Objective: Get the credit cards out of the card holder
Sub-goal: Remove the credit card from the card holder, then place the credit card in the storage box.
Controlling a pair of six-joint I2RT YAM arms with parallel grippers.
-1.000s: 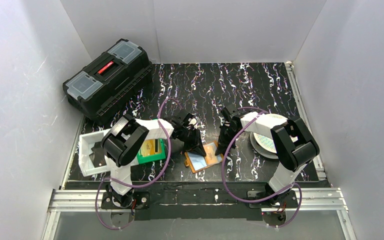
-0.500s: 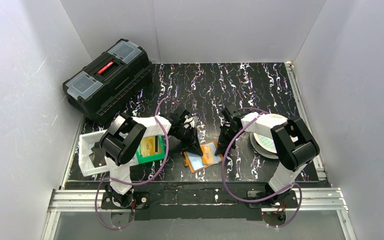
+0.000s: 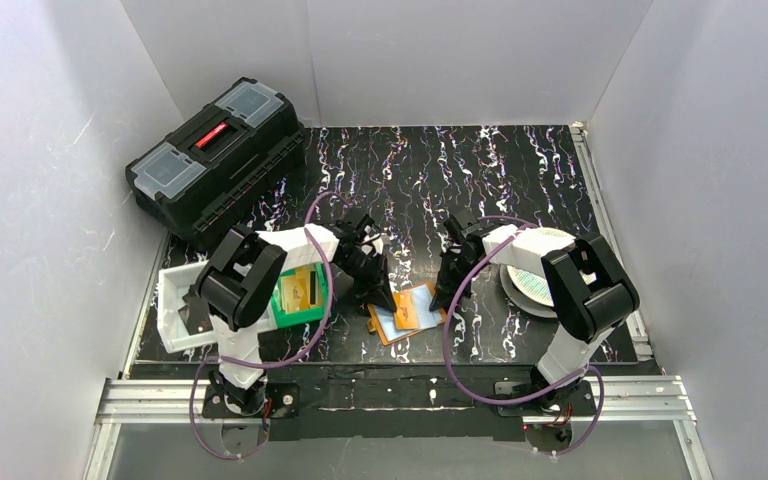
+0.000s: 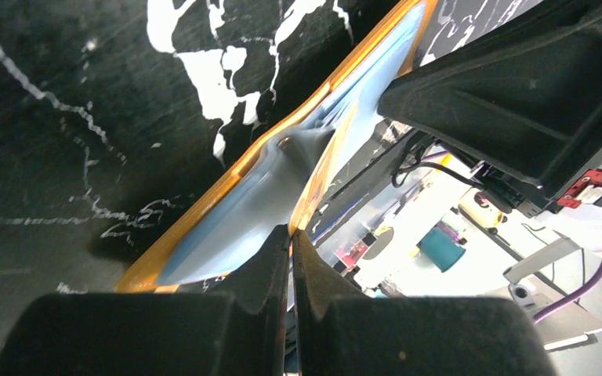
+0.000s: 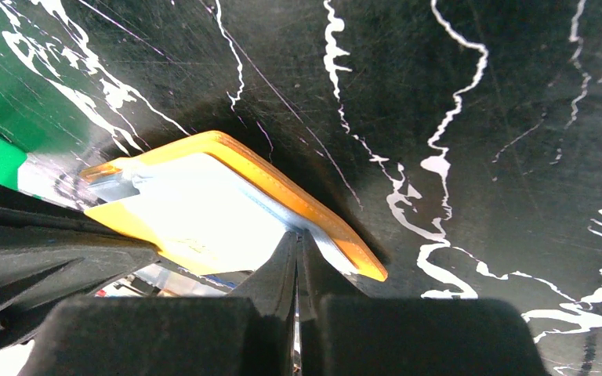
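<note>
The orange card holder (image 3: 407, 314) lies open on the black mat between the arms, silvery pockets up. My left gripper (image 3: 374, 296) is at its left side, shut on the thin edge of a gold-yellow credit card (image 4: 323, 166) that stands partly out of a pocket (image 4: 227, 211). My right gripper (image 3: 450, 290) is at the holder's right side, shut on its far edge (image 5: 298, 205), fingertips meeting (image 5: 298, 235) at the clear pocket. Another gold card (image 3: 300, 290) lies in the green bin.
The green bin (image 3: 290, 318) sits just left of the holder, a white tray (image 3: 170, 300) further left under the left arm. A black toolbox (image 3: 215, 150) is at the back left. A round white disc (image 3: 532, 285) lies under the right arm.
My left gripper has moved left, away from the holder's middle, with the gold card in it. The right gripper has stayed on the holder's right edge.
</note>
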